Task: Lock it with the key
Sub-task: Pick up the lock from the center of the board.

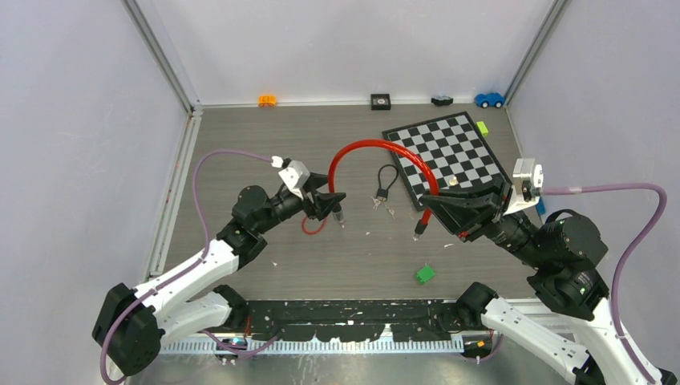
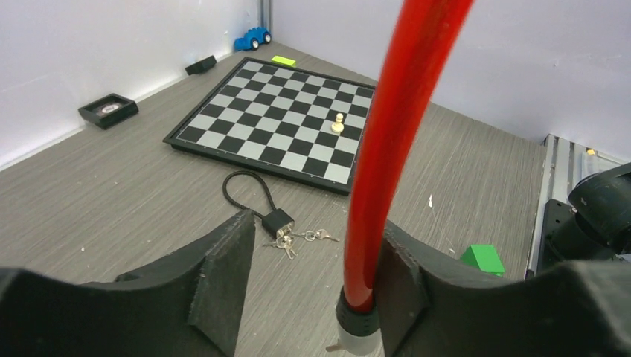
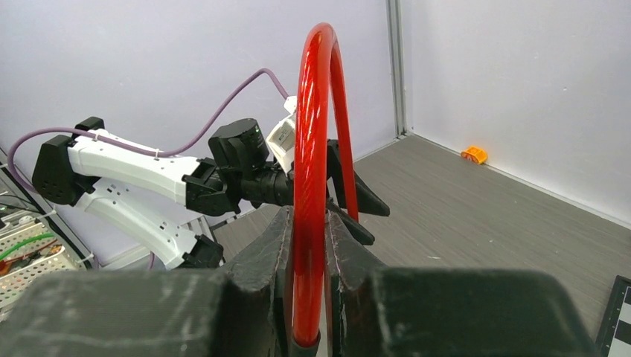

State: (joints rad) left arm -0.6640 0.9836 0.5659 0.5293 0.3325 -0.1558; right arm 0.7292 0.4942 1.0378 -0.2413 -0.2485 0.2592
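A red cable lock (image 1: 365,148) arches between my two grippers. My right gripper (image 1: 427,202) is shut on the cable near its black end (image 1: 418,228); in the right wrist view the cable (image 3: 309,149) runs up between the closed fingers (image 3: 271,245). My left gripper (image 1: 333,191) is open. The cable's other end, a black and grey cylinder (image 2: 359,327), rests against the right finger (image 2: 398,275), apart from the left one. A small black padlock (image 2: 277,222) with a black loop and keys (image 2: 286,242) lies on the table between the arms, and shows in the top view (image 1: 381,192).
A chessboard (image 1: 449,152) with one white pawn (image 1: 453,181) lies at the back right. A green block (image 1: 424,273) sits near the front edge. An orange toy (image 1: 267,100), a black box (image 1: 380,101) and a blue car (image 1: 489,99) line the back wall.
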